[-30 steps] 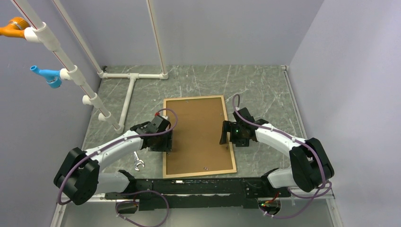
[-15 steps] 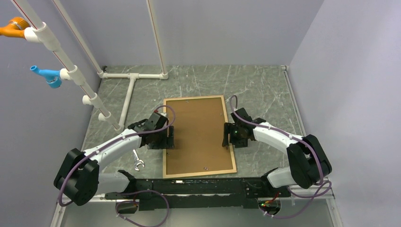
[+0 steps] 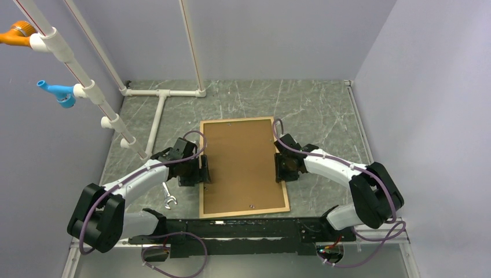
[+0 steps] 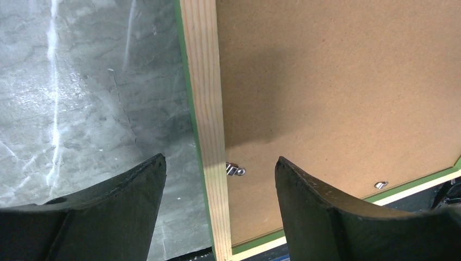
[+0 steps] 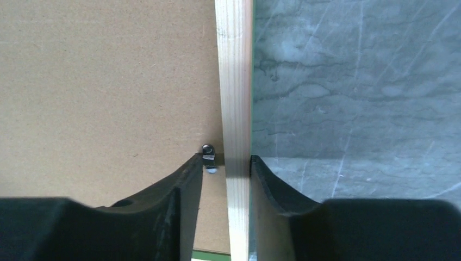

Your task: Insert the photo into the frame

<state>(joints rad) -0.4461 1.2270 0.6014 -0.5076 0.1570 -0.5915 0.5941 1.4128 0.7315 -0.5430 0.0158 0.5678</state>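
The frame lies flat on the table with its light wood side up, and a plain brown backing board fills it. The photo is hidden. My left gripper is open, its jaws standing wide on either side of the frame's left rail, with a small metal tab between them. My right gripper straddles the right rail closely. Its outer finger lies against the rail's edge. Its inner finger sits at a metal tab, a narrow gap off the wood.
A white pipe stand lies on the table at the back left. A small metal piece sits beside the frame's near left corner. Pipes carrying a blue fitting and an orange one slant overhead at the left. Walls enclose the table.
The left jaws have spread wider and the right jaws have narrowed round the right rail. Both grippers stayed at about the same place along the rails.
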